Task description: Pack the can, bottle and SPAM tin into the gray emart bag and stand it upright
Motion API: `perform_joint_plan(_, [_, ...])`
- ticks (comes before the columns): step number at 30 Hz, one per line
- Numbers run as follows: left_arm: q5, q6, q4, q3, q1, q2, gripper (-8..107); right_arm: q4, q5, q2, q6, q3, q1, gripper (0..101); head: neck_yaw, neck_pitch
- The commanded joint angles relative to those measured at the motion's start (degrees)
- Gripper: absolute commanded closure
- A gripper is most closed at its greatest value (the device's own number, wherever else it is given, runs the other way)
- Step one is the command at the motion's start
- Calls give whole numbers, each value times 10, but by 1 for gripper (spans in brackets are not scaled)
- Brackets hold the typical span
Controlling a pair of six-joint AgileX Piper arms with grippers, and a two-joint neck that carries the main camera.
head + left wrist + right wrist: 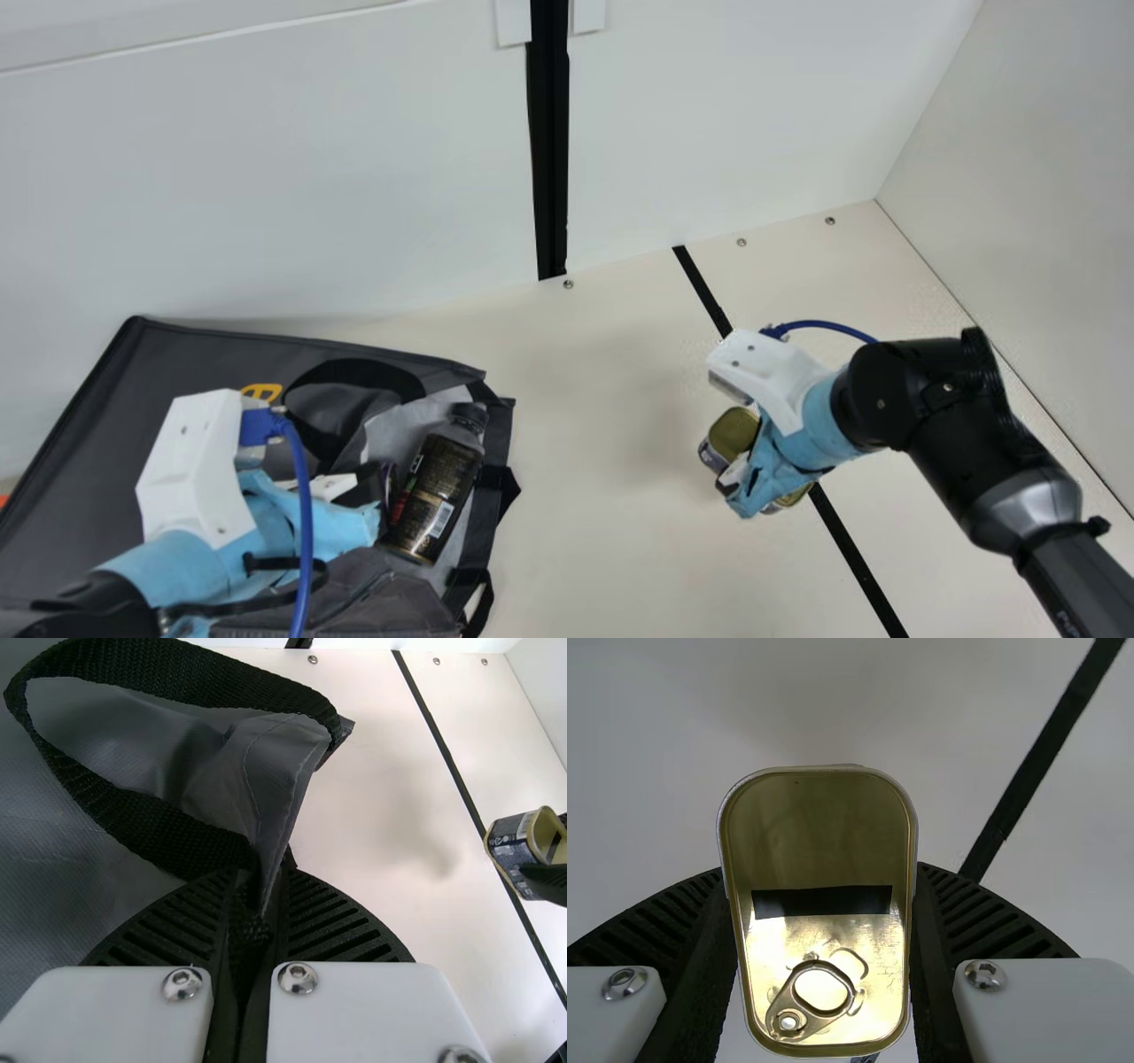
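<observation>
**A firm grip on either side**

At the left, the large gray fabric emart bag (66, 425) lies flat on the cream table (602, 532), its mouth toward the middle. Above it is the left gripper (365, 486), its ribbed black fingers clenched on the bag's gray edge and woven black strap (151, 828). Just to the right of those fingers, the dark cylindrical bottle with a black cap (438, 487) lies slanted in the bag's mouth. Farther right, well apart from the bag, the right gripper (732, 477) grasps the gold-ended SPAM tin with rounded corners (733, 431) (its ring pull faces the wrist camera). The tin sits directly between the two fingers, one against each long side, near the black strip (855, 554).
</observation>
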Motion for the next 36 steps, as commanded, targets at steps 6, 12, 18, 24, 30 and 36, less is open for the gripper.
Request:
perform_joint_plan(6, [0,0,0,0,0,0,107,4,2,0,-9,-3,43,101,-1,-13])
perform_joint_plan(12, [0,0,0,0,0,0,107,6,3,4,-14,-8,82,101,-1,-13])
perform_joint_plan(18, [0,0,0,0,0,0,107,7,4,8,-18,-12,122,101,-1,-13])
perform_joint_plan(24, [0,0,0,0,0,0,107,8,2,13,-21,-13,161,101,-1,-13])
perform_joint_plan(30, [0,0,0,0,0,0,107,11,0,21,-23,-16,193,101,-1,-13])
perform_joint_plan(36, [0,0,0,0,0,0,107,16,-3,29,-26,-20,221,101,-1,-13])
